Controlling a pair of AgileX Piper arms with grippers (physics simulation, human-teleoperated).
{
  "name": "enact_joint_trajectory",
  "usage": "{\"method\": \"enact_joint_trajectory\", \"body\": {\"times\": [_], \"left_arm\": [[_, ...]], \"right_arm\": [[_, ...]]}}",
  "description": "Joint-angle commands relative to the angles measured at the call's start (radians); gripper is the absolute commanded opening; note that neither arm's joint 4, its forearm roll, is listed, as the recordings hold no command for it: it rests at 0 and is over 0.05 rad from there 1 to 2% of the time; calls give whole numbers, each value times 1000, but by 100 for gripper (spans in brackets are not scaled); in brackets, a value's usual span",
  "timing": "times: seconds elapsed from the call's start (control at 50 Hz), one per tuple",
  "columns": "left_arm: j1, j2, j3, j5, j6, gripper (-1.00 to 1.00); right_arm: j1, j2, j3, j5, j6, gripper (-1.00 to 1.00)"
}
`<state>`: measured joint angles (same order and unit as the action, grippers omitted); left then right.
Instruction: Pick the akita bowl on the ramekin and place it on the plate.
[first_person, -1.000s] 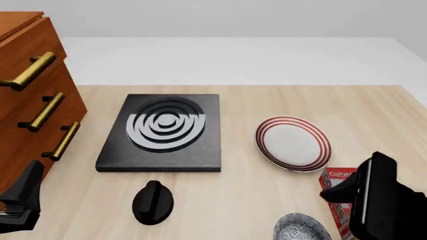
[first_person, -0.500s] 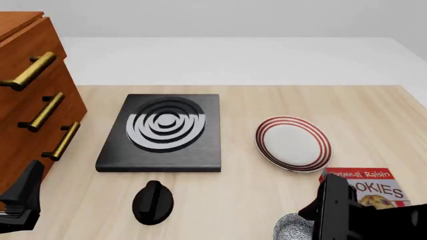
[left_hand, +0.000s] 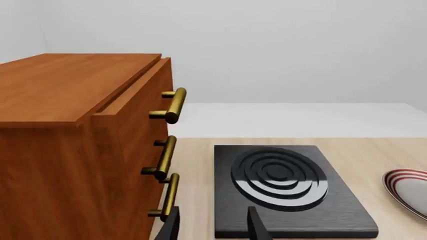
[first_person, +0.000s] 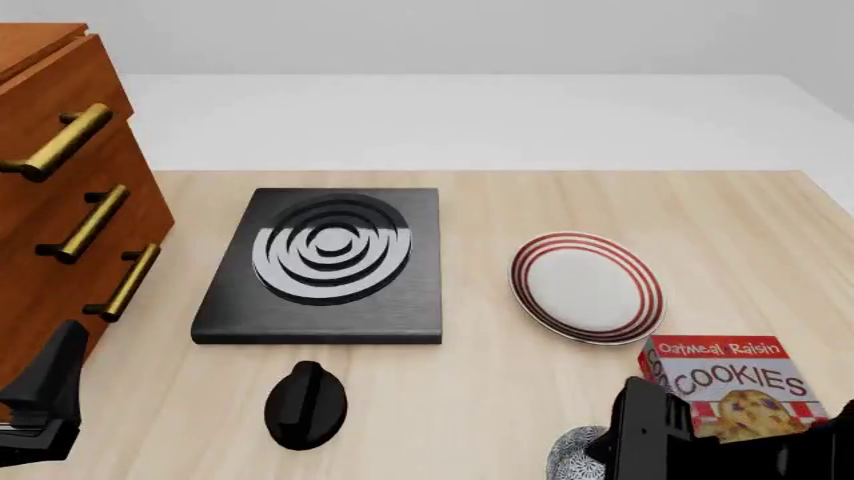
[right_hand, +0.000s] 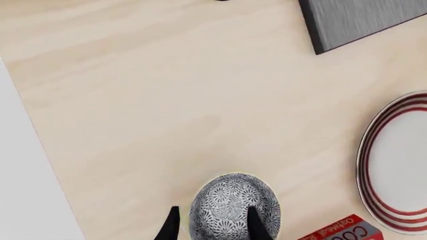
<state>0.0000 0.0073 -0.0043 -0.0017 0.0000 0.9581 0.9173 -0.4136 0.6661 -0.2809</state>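
Right wrist view: the right gripper (right_hand: 211, 225) hung above the akita bowl (right_hand: 233, 205), its two dark fingers (right_hand: 254, 226) spread apart, one over the bowl's patterned inside and the other just outside the rim.
Bowl position: at the near edge of the table (first_person: 481, 380), just beside the cookie box (first_person: 738, 385) and near the plate (first_person: 585, 286); in the front view the right arm covered most of it.
Ramekin: not visible in any view, presumably hidden under the bowl.
Left gripper (left_hand: 212, 227): parted and empty, beside the wooden drawers (left_hand: 80, 145), facing the black burner (left_hand: 285, 187), well apart from the bowl.
Step in hand: lining up and descending to pinch the bowl's rim.
How to do it well: I judged the fingers should straddle the wall evenly before closing, and go deep enough to grip without pressing the dish below.
Risk: the cookie box sat close, so the lift probably needed to be straight up before swinging toward the plate.
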Motion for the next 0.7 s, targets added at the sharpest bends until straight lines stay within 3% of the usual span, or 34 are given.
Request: {"method": "enact_joint_trajectory", "body": {"times": [0.02,0.4,0.6,0.7], "left_arm": [[0,0,0,0,0,100],[0,0,0,0,0,100],[0,0,0,0,0,100],[0,0,0,0,0,100]], "right_arm": [[36,46,15,-42,33,100],[65,100,41,-107,68,100],[108,149,55,-143,130,100],[92,141,68,-147,118,100]]}}
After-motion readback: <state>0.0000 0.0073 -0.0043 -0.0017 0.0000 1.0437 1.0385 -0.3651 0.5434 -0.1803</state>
